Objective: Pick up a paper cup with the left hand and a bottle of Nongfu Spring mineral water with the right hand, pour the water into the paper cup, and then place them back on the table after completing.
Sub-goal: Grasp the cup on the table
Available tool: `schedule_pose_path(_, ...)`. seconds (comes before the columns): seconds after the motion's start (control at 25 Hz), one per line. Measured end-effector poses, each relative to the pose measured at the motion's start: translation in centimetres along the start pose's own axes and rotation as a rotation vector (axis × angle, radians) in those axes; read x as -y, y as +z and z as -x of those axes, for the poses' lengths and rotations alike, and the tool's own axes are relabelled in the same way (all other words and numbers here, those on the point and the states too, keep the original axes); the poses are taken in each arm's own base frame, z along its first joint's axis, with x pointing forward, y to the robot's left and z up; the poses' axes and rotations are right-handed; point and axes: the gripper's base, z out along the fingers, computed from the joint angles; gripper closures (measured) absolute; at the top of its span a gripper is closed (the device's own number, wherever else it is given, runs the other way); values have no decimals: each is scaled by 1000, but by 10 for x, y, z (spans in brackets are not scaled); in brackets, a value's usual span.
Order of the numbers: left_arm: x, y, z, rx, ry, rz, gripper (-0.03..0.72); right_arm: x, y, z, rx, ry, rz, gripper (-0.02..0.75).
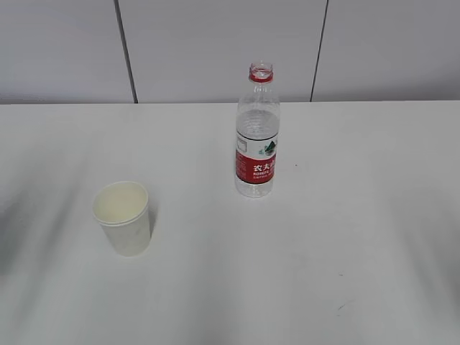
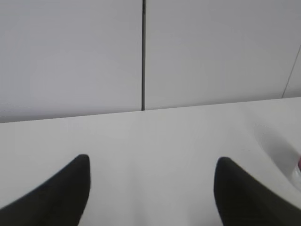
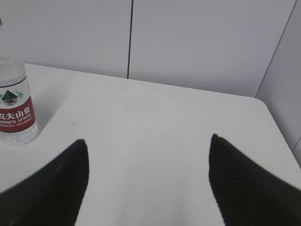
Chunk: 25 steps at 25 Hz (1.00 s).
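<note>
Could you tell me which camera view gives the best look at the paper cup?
The exterior view: the paper cup stands upright and whole on the table, its open mouth visible, left of the bottle. The left wrist view shows none of the cup, only bare table between the open left tool. The right wrist view misses it too.

bare table [image 1: 345, 237] surrounds the upright cup [image 1: 123, 218] and bottle [image 1: 256, 136], which stand well apart with open room between.

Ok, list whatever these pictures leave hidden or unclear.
- Cup: exterior view only; water inside cannot be told.
- Bottle: right wrist view, top cut off by the edge.
- Bottle's water level: unclear in the exterior view, clear plastic.
- Both arms: outside the exterior view; wrist views show fingertips only.
</note>
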Motion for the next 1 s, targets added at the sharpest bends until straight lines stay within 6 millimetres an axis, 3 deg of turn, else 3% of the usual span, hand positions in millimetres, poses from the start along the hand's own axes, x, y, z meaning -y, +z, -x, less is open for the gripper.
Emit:
schedule_pose_path(0.36, 19, 12, -14, -76, 16, -98, 188, -11, 38, 7, -69, -103, 103, 150)
schedule_pose_path(0.72, 18, 6, -35, -220, 16, -88, 188, -24, 73, 19, -102, -121, 173, 150)
schedule_pose_path(1.0, 25, 0, -50, -187, -5, -129, 188, -42, 99, 19, -140, -125, 244, 150)
